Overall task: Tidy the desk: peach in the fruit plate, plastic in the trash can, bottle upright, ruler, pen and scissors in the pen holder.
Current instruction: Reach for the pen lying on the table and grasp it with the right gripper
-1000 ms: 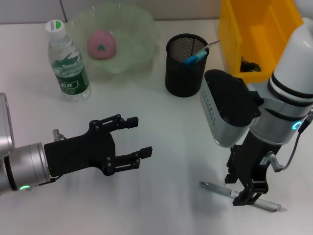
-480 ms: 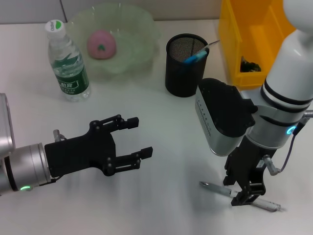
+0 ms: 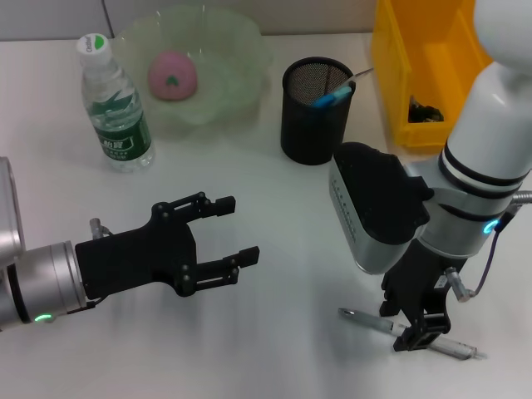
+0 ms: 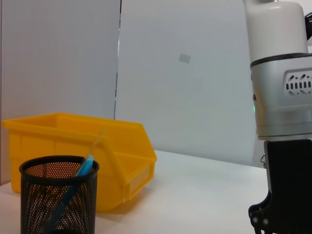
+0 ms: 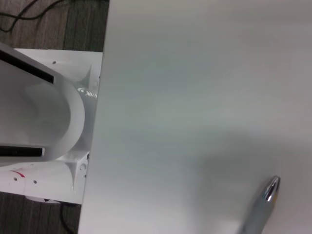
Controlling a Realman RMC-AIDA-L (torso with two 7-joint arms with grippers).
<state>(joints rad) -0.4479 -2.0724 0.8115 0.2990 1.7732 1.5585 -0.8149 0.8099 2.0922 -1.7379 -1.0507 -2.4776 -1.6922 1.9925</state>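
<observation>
Pen [image 3: 409,330] flat on desk [image 3: 283,216], right end effector [image 3: 420,331] straddling it.

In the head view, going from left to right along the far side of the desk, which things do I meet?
Water bottle → green fruit plate with the peach → black mesh pen holder → yellow bin.

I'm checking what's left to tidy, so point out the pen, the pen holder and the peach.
pen [image 3: 366,319], head view, on its barrel lying on the desk.
pen holder [image 3: 314,125], head view, on its black mesh wall.
peach [image 3: 173,74], head view, on its pink top.
</observation>
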